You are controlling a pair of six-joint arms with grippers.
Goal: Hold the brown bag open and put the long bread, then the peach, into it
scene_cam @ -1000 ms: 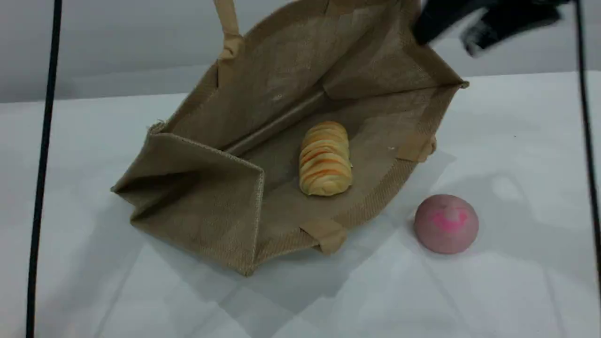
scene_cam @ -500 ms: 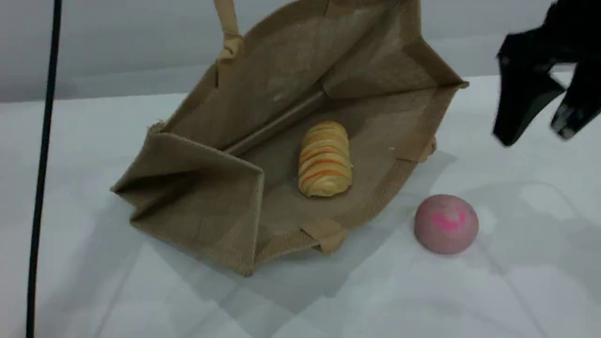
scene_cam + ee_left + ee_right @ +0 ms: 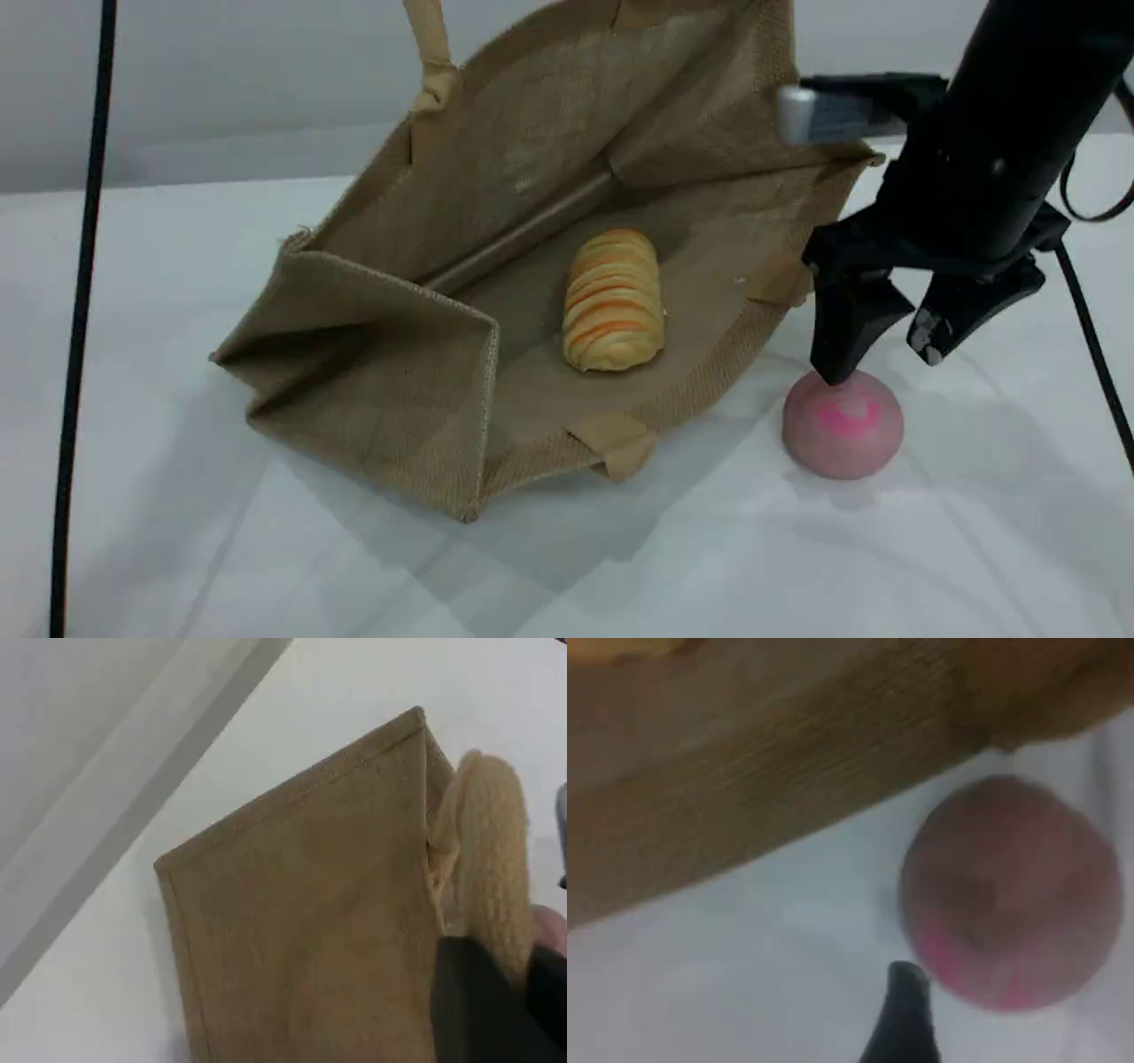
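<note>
The brown bag (image 3: 425, 372) lies on its side with its mouth gaping toward the camera, and its upper wall is pulled up by a beige handle (image 3: 430, 53) that leaves the top edge. Inside on the lower wall rests the long bread (image 3: 613, 301). The peach (image 3: 842, 425) sits on the table just right of the bag's mouth. My right gripper (image 3: 881, 359) hangs open right over the peach, one fingertip (image 3: 833, 368) at its top. In the right wrist view the peach (image 3: 1010, 895) lies ahead of my fingertip (image 3: 904, 1019). My left gripper (image 3: 509, 983) is shut on the handle (image 3: 483, 850).
A thin black cable (image 3: 84, 266) hangs down the left side, and another cable (image 3: 1094, 346) trails from the right arm. The white table (image 3: 797, 549) stretches in front of the bag, with a grey wall behind.
The right arm has swung in from the top right and come down over the peach. Bag, bread and peach have stayed where they were.
</note>
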